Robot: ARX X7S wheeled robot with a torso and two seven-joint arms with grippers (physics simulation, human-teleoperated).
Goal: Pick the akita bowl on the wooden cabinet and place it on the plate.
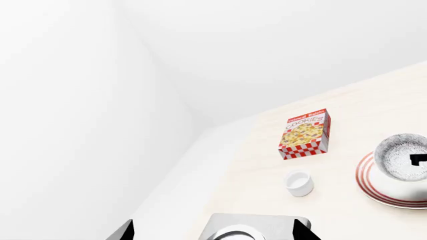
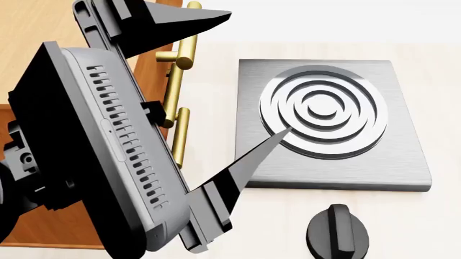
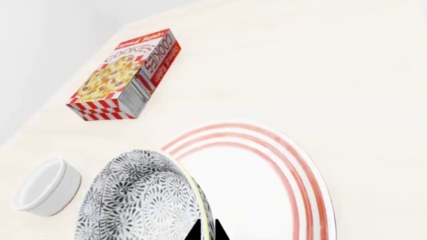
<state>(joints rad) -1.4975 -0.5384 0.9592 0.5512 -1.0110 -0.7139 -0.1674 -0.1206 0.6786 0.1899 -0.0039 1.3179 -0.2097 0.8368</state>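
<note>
Right wrist view: black-and-white patterned akita bowl over red-ringed plate, rim pinched in right gripper.

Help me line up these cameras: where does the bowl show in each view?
Left wrist: the bowl sits at the right edge, over the plate.
Head: not in view.
Right wrist: the bowl sits bottom left, over the plate.
Shared landmark: the cookie box, beyond the bowl in both wrist views.

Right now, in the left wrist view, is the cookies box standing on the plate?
No. The cookies box stands on the pale table, apart from the red-ringed plate, which is under the patterned bowl.
</note>
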